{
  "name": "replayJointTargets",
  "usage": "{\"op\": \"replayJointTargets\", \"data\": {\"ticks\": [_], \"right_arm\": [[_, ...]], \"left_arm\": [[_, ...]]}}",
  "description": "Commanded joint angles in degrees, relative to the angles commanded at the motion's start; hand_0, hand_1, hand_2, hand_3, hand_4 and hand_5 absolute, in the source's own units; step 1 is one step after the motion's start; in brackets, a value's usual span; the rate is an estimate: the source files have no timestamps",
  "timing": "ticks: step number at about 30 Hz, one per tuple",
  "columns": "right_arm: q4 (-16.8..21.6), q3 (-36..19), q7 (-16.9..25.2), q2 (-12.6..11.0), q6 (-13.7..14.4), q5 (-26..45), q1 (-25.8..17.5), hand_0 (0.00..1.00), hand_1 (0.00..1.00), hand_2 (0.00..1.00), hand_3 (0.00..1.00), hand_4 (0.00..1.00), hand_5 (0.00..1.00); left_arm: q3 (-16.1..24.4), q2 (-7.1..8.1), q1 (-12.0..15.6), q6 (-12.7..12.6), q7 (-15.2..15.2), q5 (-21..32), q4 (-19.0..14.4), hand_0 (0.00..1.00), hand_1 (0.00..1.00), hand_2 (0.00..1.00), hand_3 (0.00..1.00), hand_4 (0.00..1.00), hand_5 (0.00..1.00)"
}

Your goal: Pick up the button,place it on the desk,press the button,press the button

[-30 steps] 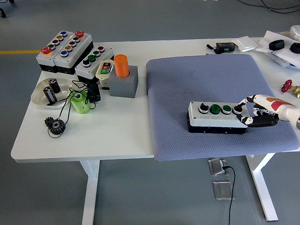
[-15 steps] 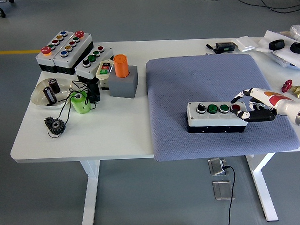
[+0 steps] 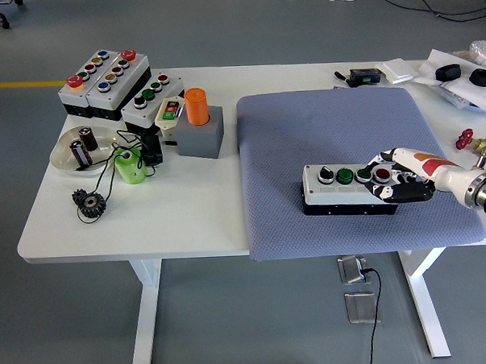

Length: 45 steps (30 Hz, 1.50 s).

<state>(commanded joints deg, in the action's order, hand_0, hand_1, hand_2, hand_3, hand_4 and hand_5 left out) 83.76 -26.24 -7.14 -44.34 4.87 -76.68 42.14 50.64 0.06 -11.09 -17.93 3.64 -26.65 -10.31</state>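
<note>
**Operator:** Where's the button box, and what is the hand doing?

**Describer:** Your button box [image 3: 348, 189] lies flat on the blue-grey mat [image 3: 337, 129], toward its near edge. Its top carries a black knob, two green buttons and a red button in a row. Your right hand [image 3: 398, 178] comes in from the right edge and meets the box's right end, fingers [image 3: 385, 159] curled over by the red button. I cannot tell whether it grips the box or only presses on it. Your left hand is out of view.

**Operator:** Any containers? How much room is there?

**Describer:** At the left of the table [image 3: 180, 217] a shallow white dish [image 3: 68, 157] holds two dark cylinders. A grey block [image 3: 201, 137] holds an upright orange cylinder [image 3: 196, 106]. A green cup [image 3: 129, 166] stands beside the dish, with a black gear [image 3: 90, 204] nearer you. Three more button boxes [image 3: 109, 81] crowd the far left corner. The mat's far half is bare, as is the table between gear and mat. The mat's near edge overhangs the table's near edge just in front of the box.
</note>
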Motion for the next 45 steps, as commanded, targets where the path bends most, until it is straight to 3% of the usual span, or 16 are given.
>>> {"op": "replayJointTargets", "data": {"ticks": [17, 28, 45], "right_arm": [[-1.0, 1.6, -0.5, 1.1, -0.3, -0.2, 0.2, 0.152, 0.002, 0.063, 0.706, 0.618, 0.598], [0.3, -0.3, -0.4, 0.4, -0.3, 0.0, 0.5, 0.152, 0.002, 0.063, 0.706, 0.618, 0.598], [-3.0, 0.9, -0.2, 0.8, -0.6, 0.4, -0.1, 0.152, 0.002, 0.063, 0.706, 0.620, 0.599]], "left_arm": [[-0.1, -0.02, -0.2, 0.0, 0.0, 0.2, 0.0, 0.672, 0.705, 0.720, 0.529, 0.372, 0.996], [0.0, 0.07, -0.4, 0.0, 0.0, 0.1, 0.0, 0.672, 0.705, 0.719, 0.531, 0.372, 0.997], [0.2, -0.06, -0.3, 0.0, 0.0, -0.1, 0.0, 0.673, 0.706, 0.720, 0.530, 0.373, 0.998]]}}
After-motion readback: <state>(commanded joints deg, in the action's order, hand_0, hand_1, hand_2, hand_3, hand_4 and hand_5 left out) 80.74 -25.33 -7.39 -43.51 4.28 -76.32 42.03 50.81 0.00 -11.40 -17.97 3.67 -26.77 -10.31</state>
